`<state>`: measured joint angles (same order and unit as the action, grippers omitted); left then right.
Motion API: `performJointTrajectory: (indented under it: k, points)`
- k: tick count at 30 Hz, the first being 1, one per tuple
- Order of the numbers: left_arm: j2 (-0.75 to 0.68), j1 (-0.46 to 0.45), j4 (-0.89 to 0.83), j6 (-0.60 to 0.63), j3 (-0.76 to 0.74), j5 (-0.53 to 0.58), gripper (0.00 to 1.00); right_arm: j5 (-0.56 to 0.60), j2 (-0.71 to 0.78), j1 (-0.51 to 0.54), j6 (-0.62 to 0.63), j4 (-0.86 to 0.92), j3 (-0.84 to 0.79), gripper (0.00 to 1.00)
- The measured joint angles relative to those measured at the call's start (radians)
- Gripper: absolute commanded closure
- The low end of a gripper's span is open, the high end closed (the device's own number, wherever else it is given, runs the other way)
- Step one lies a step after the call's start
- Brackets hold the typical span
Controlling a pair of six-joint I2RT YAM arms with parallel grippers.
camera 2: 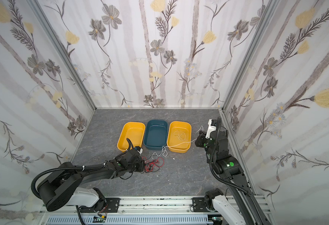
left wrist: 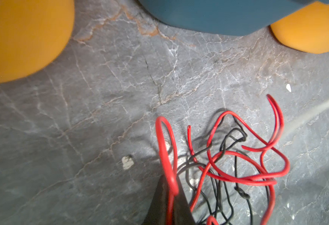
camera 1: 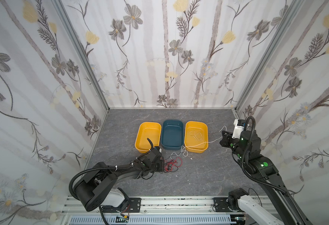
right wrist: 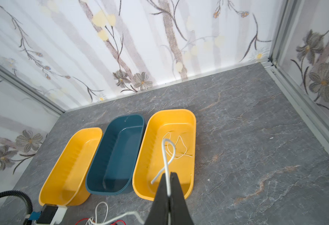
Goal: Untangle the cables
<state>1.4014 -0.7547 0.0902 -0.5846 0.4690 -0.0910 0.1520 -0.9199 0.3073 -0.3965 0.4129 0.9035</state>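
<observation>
1. Grey marbled tabletop point(camera 1: 198, 175) inside floral walls point(camera 1: 159, 58), three bins point(camera 1: 171, 136) along the back.
2. Left tool point(left wrist: 169, 187) clenched on a loop of red cable point(left wrist: 162, 148), tangled with black cable point(left wrist: 242, 136) right at its tip.
3. Right tool point(right wrist: 169, 175) pinched shut on white cable point(right wrist: 165, 161), up beside the right yellow bin point(right wrist: 148, 152).
4. From there, strung leftward across that bin's near edge toward the tangle; guessing pull apart along that line.

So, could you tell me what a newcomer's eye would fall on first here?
Mid-table stand the left yellow tub, blue tub and right yellow tub. Before them the left hand is shut on a red cable in a red-and-black tangle. The right hand pinches a white cable.
</observation>
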Motion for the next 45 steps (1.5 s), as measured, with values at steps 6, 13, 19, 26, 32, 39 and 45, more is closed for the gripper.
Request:
performJointTrajectory:
  k: [6,13,19,26,32,39,45]
  points:
    - [-0.009,0.01,0.003,-0.003,-0.01,0.0,0.95,0.016,0.03,-0.081,0.023,0.025,0.03,1.0]
    - [-0.019,0.024,0.007,-0.011,-0.022,-0.003,0.95,-0.013,0.037,-0.178,0.027,0.018,0.054,1.0]
    - [-0.021,0.024,0.008,-0.017,-0.022,-0.003,0.94,-0.107,0.019,-0.182,0.022,0.013,0.069,1.0]
    - [-0.02,0.026,0.011,-0.017,-0.022,-0.006,0.93,-0.133,-0.011,-0.182,0.02,0.002,0.195,1.0]
    - [-0.015,0.026,0.021,-0.017,-0.023,-0.007,0.93,-0.206,-0.08,-0.182,0.022,-0.041,0.304,1.0]
    - [-0.005,0.026,0.055,-0.022,-0.028,-0.01,0.93,-0.32,-0.2,-0.182,-0.003,-0.111,0.372,1.0]
    - [0.002,0.026,0.071,-0.026,-0.029,-0.013,0.93,-0.387,-0.293,-0.164,-0.023,-0.148,0.393,1.0]
